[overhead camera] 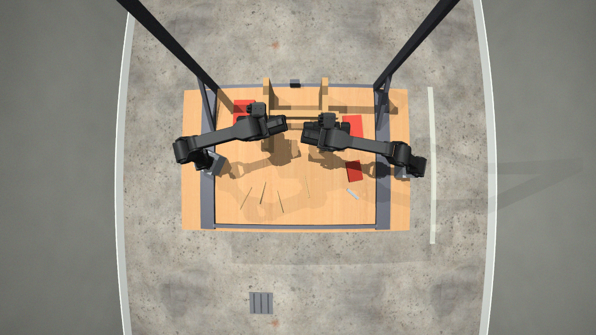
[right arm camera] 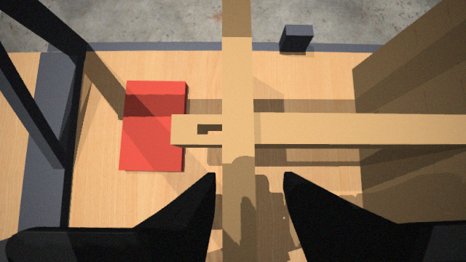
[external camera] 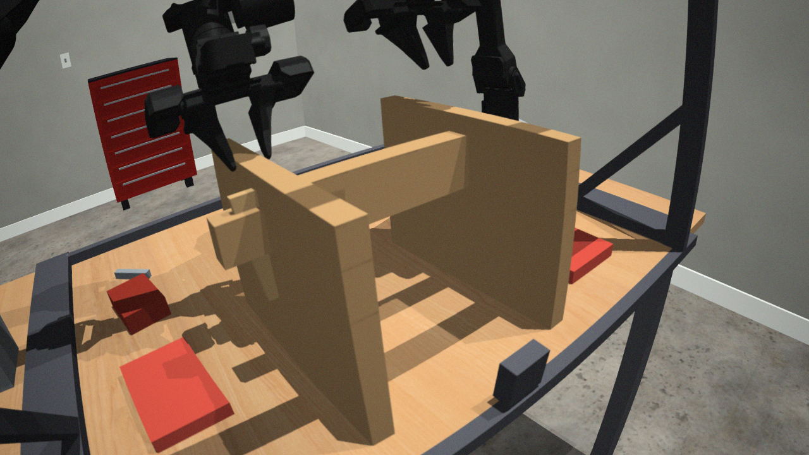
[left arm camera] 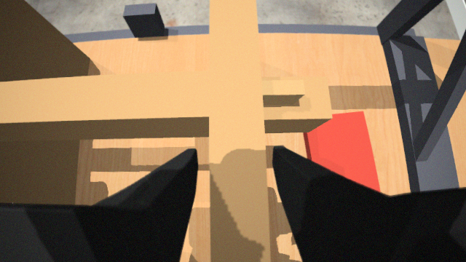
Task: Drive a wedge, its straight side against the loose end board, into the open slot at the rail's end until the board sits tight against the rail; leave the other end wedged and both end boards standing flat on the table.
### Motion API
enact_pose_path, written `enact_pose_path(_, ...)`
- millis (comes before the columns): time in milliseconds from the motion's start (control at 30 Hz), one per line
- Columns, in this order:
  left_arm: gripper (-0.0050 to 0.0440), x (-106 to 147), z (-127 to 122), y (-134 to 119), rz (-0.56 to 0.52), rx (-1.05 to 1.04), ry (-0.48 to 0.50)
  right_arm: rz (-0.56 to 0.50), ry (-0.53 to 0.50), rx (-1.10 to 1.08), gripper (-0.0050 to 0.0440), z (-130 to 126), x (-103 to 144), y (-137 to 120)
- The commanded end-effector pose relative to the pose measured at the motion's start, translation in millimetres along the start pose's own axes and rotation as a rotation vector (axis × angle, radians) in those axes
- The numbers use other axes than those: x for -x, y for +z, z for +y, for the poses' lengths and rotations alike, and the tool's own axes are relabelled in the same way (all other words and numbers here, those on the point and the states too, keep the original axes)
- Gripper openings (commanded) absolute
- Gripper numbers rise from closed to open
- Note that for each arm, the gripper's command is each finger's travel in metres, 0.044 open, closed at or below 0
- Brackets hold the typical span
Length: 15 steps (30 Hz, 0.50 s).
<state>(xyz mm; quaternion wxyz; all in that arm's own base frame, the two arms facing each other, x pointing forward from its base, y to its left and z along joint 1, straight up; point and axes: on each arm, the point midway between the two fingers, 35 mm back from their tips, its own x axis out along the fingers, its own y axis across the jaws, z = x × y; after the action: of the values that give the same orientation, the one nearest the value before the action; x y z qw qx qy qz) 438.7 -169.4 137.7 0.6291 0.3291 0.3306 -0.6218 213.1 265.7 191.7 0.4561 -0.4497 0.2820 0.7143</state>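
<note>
right wrist view: end board [overhead camera: 266, 87] [external camera: 480, 209] [left arm camera: 33, 47] [right arm camera: 237, 91] partly hides slot [right arm camera: 207, 128].

rail [overhead camera: 296, 113] [external camera: 390, 175] [left arm camera: 109, 96] [right arm camera: 346, 129]: plain tan | pads [overhead camera: 353, 125] [external camera: 176, 390] [left arm camera: 346, 153] [right arm camera: 154, 145]: bright red | drawer cabinet [external camera: 141, 129]: red, grey stripes

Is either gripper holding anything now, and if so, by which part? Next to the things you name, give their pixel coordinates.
Nothing is held. The left gripper [overhead camera: 327, 124] [external camera: 250, 162] [left arm camera: 235, 156] and right gripper [overhead camera: 266, 124] [external camera: 438, 66] [right arm camera: 249, 180] both stand open, with no wedge between their fingers.

Two end boards [overhead camera: 324, 89] [external camera: 316, 271] [left arm camera: 234, 91] [right arm camera: 237, 91] are standing across the rail [overhead camera: 298, 112] [external camera: 395, 169] [left arm camera: 109, 96] [right arm camera: 328, 129]; a wedge [external camera: 244, 200] [left arm camera: 284, 86] is sitting in its slot at one end.
</note>
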Motion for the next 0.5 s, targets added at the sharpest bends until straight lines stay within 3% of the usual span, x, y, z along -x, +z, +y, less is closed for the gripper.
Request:
enact_pose_path(0,0.0180,27.7,3.9,20.2,-0.013,-0.026,0.040,-0.008,-0.023,0.011,0.0180,-2.1,7.2,3.8)
enact_pose_path(167,0.0180,45.2,3.4,32.1,-0.013,-0.030,0.039,-0.008,-0.023,0.011,0.0180,-2.1,7.2,3.8)
enact_pose_path(333,0.0180,33.5,-8.8,20.8,0.011,0.035,-0.055,-0.008,-0.023,0.011,0.0180,-2.1,7.2,3.8)
enact_pose_path(367,0.0180,50.9,1.9,34.7,-0.018,-0.016,0.043,-0.008,-0.023,0.011,0.0180,-2.1,7.2,3.8)
enact_pose_path(433,0.0180,50.9,1.9,34.7,-0.018,-0.016,0.043,-0.008,-0.023,0.011,0.0180,-2.1,7.2,3.8)
enact_pose_path(467,0.0180,74.8,-0.9,49.5,-0.039,-0.034,0.107,-0.008,-0.023,0.011,0.0180,-2.1,7.2,3.8)
